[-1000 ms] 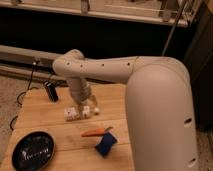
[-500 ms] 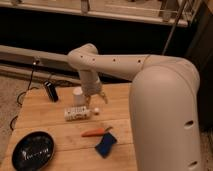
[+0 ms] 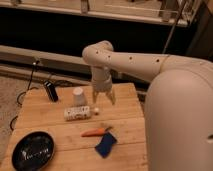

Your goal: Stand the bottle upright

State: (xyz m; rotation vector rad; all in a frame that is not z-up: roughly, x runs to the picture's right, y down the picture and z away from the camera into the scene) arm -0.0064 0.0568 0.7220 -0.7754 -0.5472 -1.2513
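The bottle (image 3: 77,113) lies on its side on the wooden table (image 3: 50,120), with its small white cap (image 3: 95,110) pointing right. My gripper (image 3: 103,99) hangs high above and to the right of the cap end, pointing down. Its two fingers are spread apart and hold nothing. It does not touch the bottle.
A white tapered cup (image 3: 78,96) stands just behind the bottle. A black can (image 3: 50,91) stands at the back left. A black plate (image 3: 33,150) is at the front left. An orange carrot (image 3: 95,132) and a blue sponge-like object (image 3: 106,144) lie in front of the bottle.
The gripper has moved right, from over the bottle to beside its cap end. The bottle stays lying on its side.
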